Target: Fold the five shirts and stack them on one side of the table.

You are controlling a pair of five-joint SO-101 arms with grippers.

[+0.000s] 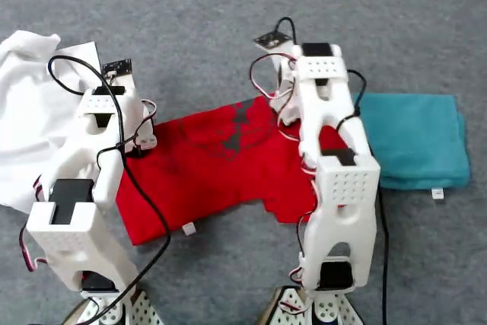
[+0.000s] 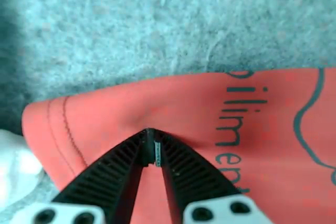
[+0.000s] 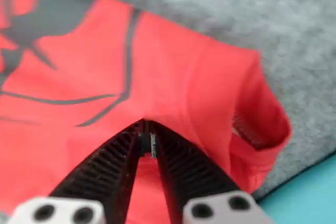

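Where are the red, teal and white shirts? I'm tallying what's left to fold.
red shirt (image 1: 205, 176), high view, middle of its front
teal shirt (image 1: 415, 138), high view, middle of its folded top
white shirt (image 1: 30, 123), high view, its crumpled middle

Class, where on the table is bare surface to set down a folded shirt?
Bare table lies along the far edge beyond the red shirt and in the near corner by the teal shirt. Crowded: the middle under both arms, and around the white shirt.
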